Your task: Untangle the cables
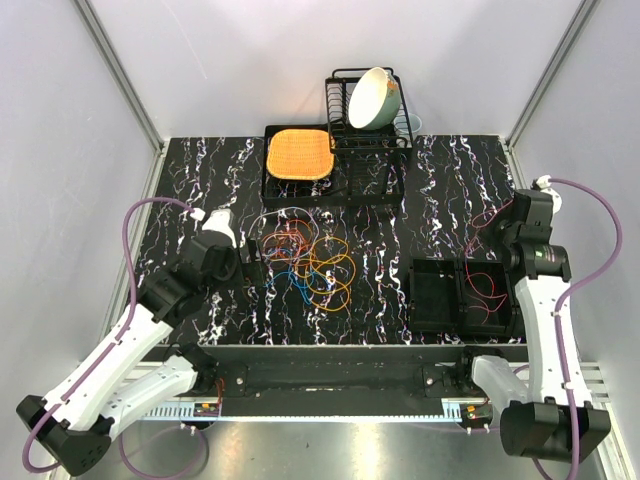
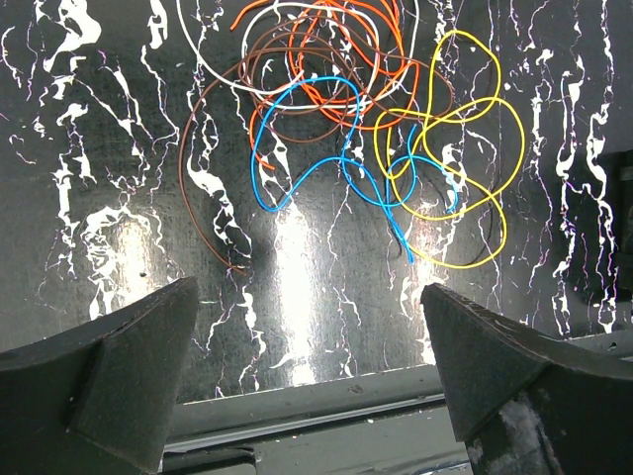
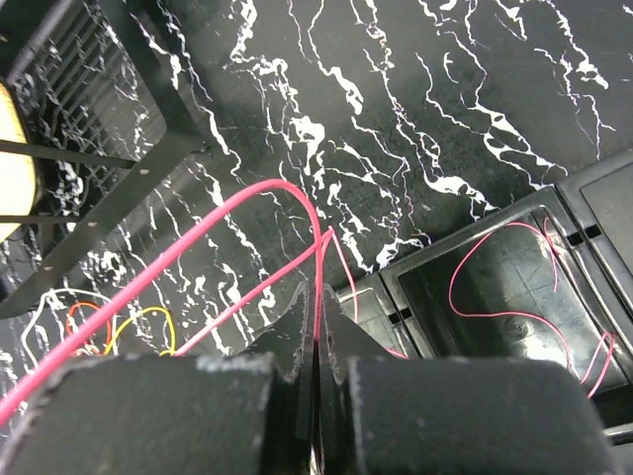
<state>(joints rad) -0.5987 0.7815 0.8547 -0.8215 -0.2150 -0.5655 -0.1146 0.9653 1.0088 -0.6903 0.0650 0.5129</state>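
Top external view: loose tangle of thin orange, red, blue, yellow, brown and white wires (image 1: 305, 262) at centre of black, white-veined marble-look table (image 1: 440, 190), loops overlapping. Left gripper (image 2: 307, 297) just left of tangle, dark foam-padded fingers spread wide, nothing between. Right gripper (image 3: 316, 327) well right of tangle, pressed together on single pink wire (image 3: 227, 213) near black plastic divided tray (image 3: 514, 277); more pink wire lying in tray compartment. At far edge: black wire dish rack (image 1: 350, 160) holding tilted cream bowl (image 1: 372, 98), orange waffle-textured pad (image 1: 298, 154) alongside.
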